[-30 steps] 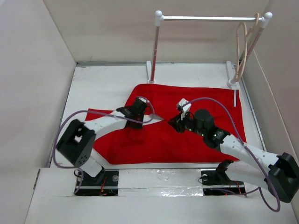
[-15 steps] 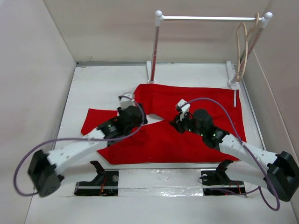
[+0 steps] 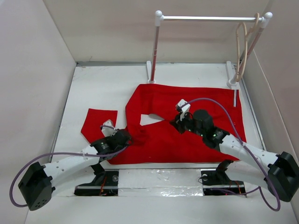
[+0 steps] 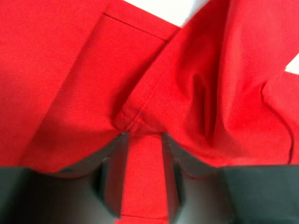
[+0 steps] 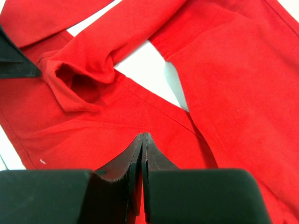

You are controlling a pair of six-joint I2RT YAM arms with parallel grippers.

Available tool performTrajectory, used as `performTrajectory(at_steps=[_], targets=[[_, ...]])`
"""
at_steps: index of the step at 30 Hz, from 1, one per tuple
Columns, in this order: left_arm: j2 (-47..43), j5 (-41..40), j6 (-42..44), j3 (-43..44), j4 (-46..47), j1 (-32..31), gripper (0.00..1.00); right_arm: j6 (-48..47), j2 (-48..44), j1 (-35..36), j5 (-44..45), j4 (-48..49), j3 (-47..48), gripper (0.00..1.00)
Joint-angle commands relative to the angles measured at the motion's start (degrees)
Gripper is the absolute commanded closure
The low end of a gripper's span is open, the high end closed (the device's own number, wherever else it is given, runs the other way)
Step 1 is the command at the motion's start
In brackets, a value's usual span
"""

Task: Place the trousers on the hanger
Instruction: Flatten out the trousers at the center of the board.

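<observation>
while the bright red cloth trousers [image 3: 187, 98] lie mostly flat on the white table [image 3: 103, 84], one leg is bunched up toward the near left, where the left gripper [image 3: 128, 137] pinches a fold of the red cloth between its fingers [image 4: 117, 172]. the right gripper [image 3: 176, 123] has its jaws pressed together, held above the trousers just beside the bare gap between the legs. the thin beige looped hanger [image 3: 238, 56] hangs at the right end of the white metal rail stand [image 3: 210, 18], well apart from the trousers.
</observation>
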Motion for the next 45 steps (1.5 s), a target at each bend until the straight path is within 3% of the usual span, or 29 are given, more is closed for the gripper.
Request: performTrajectory(at_steps=[1,3,11,16,20,21,24,26,29,30,31,33,45], targets=[[0.62,-6.47,-9.6,1.16,-3.41,-0.51,0.66,-0.59,-1.17,0.56,1.98,2.67,-0.18,0.92],[2.98,-9.11,-11.09,1.6,-4.21,-0.51,0.6,-0.67,-0.82,0.56,0.84,2.76,0.0,0.9],[8.88,-13.59,-13.56,2.74,-4.21,-0.51,0.59,-0.85,0.76,0.56,-0.04,3.03,0.09,0.87],[10.12,-14.04,-10.05,2.57,-0.17,0.98,0.6,-0.67,1.64,0.56,-1.62,3.99,0.0,0.87],[8.19,-15.26,-8.29,4.4,-0.6,0.98,0.73,-0.41,2.52,0.56,-2.06,4.96,-0.18,0.87],[6.88,-15.79,-6.98,4.76,-0.52,0.98,0.82,-0.5,2.7,0.56,-2.41,4.79,-0.09,0.87],[4.68,-17.2,-4.34,6.6,1.32,1.5,0.98,-0.32,2.61,0.56,-1.98,5.14,-0.35,0.87],[3.88,-16.59,2.06,8.79,4.74,3.34,1.0,-0.32,2.7,0.56,-1.98,5.05,-0.26,0.87],[3.17,-8.0,14.53,12.66,14.74,12.91,1.0,-0.41,2.44,0.56,-1.72,5.22,-0.18,0.87],[3.43,2.12,23.53,14.76,28.52,21.98,1.0,-0.32,2.52,0.56,-1.28,5.31,-0.35,0.87],[3.44,2.22,23.62,14.78,28.66,22.08,1.0,-0.32,2.52,0.56,-1.36,5.31,-0.35,0.87],[6.84,9.93,26.68,19.41,30.94,31.28,1.0,-0.32,2.44,0.56,-1.71,5.4,-0.35,0.87],[26.36,18.83,37.06,48.69,17.86,56.34,1.0,0.12,-0.9,0.56,0.49,5.75,-1.93,0.87]])
